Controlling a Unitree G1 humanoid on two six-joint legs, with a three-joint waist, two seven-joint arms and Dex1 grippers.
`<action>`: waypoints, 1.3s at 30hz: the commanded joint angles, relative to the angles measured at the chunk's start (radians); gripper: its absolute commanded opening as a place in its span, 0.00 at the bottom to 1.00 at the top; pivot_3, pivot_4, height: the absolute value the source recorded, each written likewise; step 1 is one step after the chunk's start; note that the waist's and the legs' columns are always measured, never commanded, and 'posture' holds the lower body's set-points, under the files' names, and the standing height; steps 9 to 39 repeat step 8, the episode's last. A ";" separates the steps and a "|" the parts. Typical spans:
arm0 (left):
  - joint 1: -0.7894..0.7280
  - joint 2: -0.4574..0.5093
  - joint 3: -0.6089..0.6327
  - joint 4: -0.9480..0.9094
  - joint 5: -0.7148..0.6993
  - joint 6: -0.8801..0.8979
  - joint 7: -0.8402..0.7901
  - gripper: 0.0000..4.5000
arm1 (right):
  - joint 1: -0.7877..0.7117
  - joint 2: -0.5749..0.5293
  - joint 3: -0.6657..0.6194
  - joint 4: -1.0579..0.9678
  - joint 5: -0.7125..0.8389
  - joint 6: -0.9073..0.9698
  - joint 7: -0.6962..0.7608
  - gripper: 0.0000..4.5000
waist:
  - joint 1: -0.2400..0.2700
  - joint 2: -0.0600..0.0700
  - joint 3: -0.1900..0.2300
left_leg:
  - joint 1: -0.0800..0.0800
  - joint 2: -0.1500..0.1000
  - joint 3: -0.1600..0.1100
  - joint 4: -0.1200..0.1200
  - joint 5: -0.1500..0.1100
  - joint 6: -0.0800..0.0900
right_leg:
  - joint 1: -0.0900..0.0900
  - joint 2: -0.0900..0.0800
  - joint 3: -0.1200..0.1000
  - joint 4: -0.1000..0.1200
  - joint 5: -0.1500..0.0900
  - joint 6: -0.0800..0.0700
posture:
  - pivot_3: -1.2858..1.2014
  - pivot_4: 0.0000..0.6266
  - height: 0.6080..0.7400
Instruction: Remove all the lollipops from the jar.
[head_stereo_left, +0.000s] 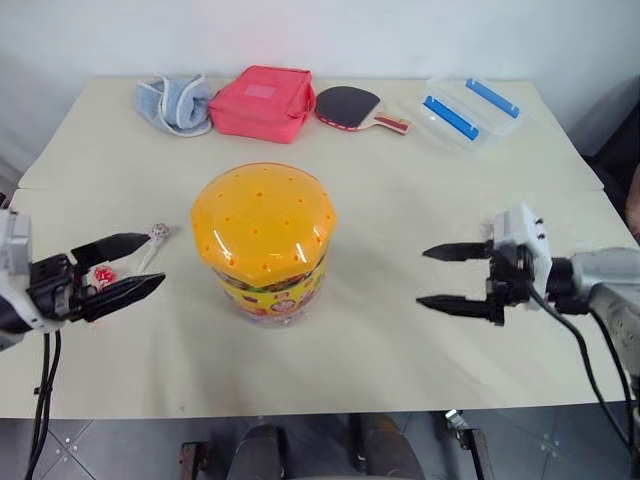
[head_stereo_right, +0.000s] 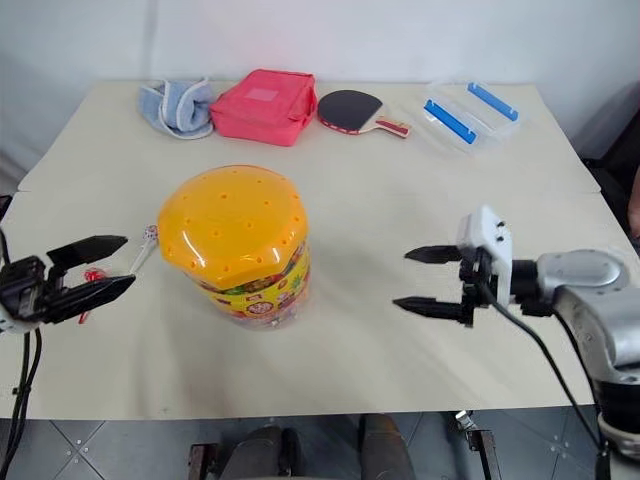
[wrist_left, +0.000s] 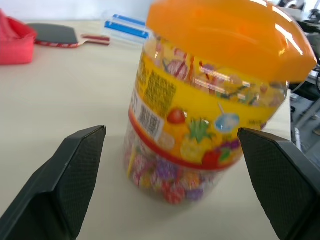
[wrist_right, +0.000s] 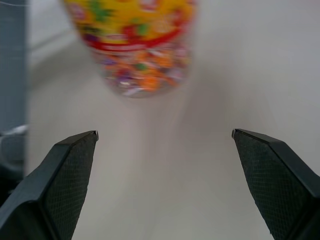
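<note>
Standing at mid-tabletop: the jar (head_stereo_left: 264, 245), upright, its orange domed lid (head_stereo_left: 262, 222) dotted with small holes and seated on top.
Jar wall: clear plastic with a yellow band printed with fruit and a barcode; wrapped candies pile up at the bottom behind the clear wall.
Lollipops outside: two lollipops (head_stereo_left: 150, 244) lie on the tabletop to the jar's left, one with a pale head on a white stick, one red-wrapped (head_stereo_left: 102, 275) beside it, both just by the left gripper's fingers.
Left gripper (head_stereo_left: 128, 268): level, pointing toward the jar from its left, jaws spread wide and holding nothing; well apart from the jar wall.
Right gripper (head_stereo_left: 442, 277): to the jar's right, pointing toward it, jaws released wide and bare, clear of the jar.
Tabletop (head_stereo_left: 400, 200): pale beige surface.
Far edge, left to right: a crumpled light blue cloth (head_stereo_left: 175, 103), a pink zipped pouch (head_stereo_left: 262, 102), a table-tennis paddle (head_stereo_left: 354, 107) with a dark face and red handle, and clear boxes with blue clips (head_stereo_left: 466, 112).
</note>
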 joint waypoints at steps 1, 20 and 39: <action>0.042 -0.006 0.088 -0.039 -0.005 -0.025 0.020 1.00 | 0.024 0.000 0.008 0.018 -0.025 -0.109 0.044 1.00 | 0.001 -0.001 0.000 | 0.000 0.000 0.000 0.000 0.000 0.000 | 0.001 0.000 0.000 0.000 0.000 0.000 | 0.52 0.24 1.00; 0.135 -0.084 0.140 -0.050 -0.011 -0.087 0.004 1.00 | -0.011 0.035 0.051 0.147 -0.078 -0.193 0.018 1.00 | 0.000 -0.001 -0.001 | 0.002 -0.001 -0.001 0.000 0.000 0.000 | 0.003 -0.002 0.000 0.001 0.000 0.000 | 0.52 0.24 1.00; 0.135 -0.084 0.140 -0.050 -0.011 -0.087 0.004 1.00 | -0.011 0.035 0.051 0.147 -0.078 -0.193 0.018 1.00 | 0.000 -0.001 -0.001 | 0.002 -0.001 -0.001 0.000 0.000 0.000 | 0.003 -0.002 0.000 0.001 0.000 0.000 | 0.52 0.24 1.00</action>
